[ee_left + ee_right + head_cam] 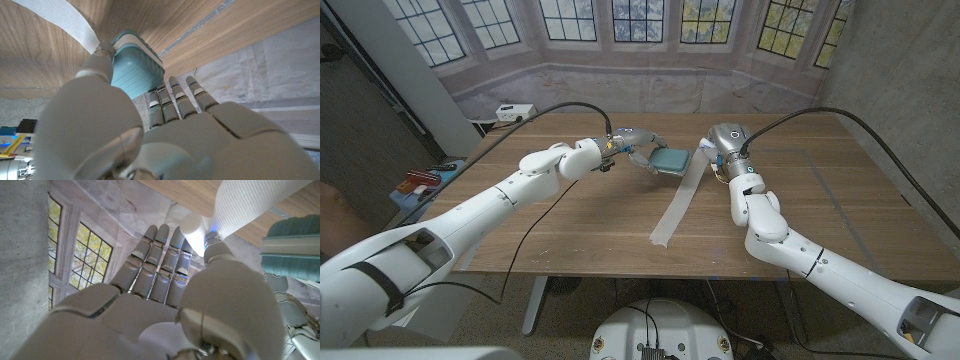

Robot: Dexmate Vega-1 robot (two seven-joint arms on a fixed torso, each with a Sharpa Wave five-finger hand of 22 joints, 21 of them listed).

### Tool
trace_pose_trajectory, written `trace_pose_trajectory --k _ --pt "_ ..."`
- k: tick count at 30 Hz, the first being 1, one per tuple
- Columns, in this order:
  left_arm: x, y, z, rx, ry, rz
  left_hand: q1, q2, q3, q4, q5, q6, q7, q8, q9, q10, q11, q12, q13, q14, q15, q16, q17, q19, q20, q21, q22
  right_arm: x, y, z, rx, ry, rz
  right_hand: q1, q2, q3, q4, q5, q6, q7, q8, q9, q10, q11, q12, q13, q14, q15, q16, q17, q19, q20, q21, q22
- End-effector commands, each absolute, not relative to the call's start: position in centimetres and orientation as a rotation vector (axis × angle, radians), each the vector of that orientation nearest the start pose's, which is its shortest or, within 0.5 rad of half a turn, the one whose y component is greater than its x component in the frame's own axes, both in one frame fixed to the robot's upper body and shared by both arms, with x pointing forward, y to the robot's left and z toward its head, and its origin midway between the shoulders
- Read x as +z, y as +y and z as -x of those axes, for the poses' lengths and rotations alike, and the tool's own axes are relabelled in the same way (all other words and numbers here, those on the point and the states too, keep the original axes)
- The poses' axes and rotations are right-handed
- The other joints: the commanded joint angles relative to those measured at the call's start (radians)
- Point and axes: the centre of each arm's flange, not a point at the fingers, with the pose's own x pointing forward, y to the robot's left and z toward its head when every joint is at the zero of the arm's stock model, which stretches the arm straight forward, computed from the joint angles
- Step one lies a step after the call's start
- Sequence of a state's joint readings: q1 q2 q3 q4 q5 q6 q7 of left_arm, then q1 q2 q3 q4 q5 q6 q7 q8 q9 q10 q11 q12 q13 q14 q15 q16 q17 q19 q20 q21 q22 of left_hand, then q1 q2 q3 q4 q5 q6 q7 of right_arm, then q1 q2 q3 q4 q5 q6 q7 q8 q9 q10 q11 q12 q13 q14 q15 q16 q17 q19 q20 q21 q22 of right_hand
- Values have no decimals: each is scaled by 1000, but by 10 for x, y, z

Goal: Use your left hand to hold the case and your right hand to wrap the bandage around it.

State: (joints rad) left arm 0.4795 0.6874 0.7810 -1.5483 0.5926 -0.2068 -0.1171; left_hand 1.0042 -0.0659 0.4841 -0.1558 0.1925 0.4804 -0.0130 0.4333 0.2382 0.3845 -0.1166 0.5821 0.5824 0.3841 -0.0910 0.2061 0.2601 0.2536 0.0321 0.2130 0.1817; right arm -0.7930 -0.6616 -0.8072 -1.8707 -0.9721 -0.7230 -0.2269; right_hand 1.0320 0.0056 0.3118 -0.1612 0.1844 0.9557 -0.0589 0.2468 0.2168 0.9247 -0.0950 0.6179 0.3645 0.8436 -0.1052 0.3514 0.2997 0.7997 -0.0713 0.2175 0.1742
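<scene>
Case: I see the teal case (670, 160) held off the surface (570, 215) near the far middle, between my two robot hands; ribbed side and pale rim show in the left wrist view (135, 70).
Left robot hand: left robot hand (625, 145) clamped on the case, thumb on one side and fingers (172, 100) on the other.
Right robot hand: right robot hand (718, 150) just beside the case, pinching the upper end of the bandage between thumb and fingers (160, 265).
Bandage: white bandage (678, 205) runs as one flat strip from the right robot hand down to the surface toward me, its free end lying on the wood. Woven texture plain in the right wrist view (245, 205); the strip also passes by the case in the left wrist view (65, 20).
Wrap state: I cannot tell whether any turn lies around the case.
</scene>
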Motion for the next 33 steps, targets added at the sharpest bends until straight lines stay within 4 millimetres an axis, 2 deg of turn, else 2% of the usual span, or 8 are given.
trace_pose_trajectory --k 1,19,33 --pt "64 129 -617 -328 -893 -1590 -11 58 6 4 6 125 -54 335 6 69 -59 7 3 1 -3 1 3 -7 -2 -4 3 23 -156 -567 -526 -721 1535 12 4 6 -2 4 8 -2 -5 2 11 0 7 5 10 -112 -1 5 4 -4 0 5" --pt "66 135 -619 -312 -885 -1591 -9 57 6 1 6 124 -53 339 3 72 -59 7 4 1 -1 1 1 -9 -3 -5 3 31 -138 -564 -500 -784 1528 13 4 6 0 3 10 -2 -6 2 12 -1 7 6 13 -110 -2 9 5 -3 0 5" --pt "68 137 -624 -317 -873 -1593 -12 58 7 3 5 124 -55 344 3 71 -59 5 6 1 -1 0 0 -11 -3 -5 3 41 -125 -570 -483 -822 1522 15 5 6 2 3 11 -2 -7 3 14 -1 8 8 14 -111 -5 12 4 -3 -1 5"
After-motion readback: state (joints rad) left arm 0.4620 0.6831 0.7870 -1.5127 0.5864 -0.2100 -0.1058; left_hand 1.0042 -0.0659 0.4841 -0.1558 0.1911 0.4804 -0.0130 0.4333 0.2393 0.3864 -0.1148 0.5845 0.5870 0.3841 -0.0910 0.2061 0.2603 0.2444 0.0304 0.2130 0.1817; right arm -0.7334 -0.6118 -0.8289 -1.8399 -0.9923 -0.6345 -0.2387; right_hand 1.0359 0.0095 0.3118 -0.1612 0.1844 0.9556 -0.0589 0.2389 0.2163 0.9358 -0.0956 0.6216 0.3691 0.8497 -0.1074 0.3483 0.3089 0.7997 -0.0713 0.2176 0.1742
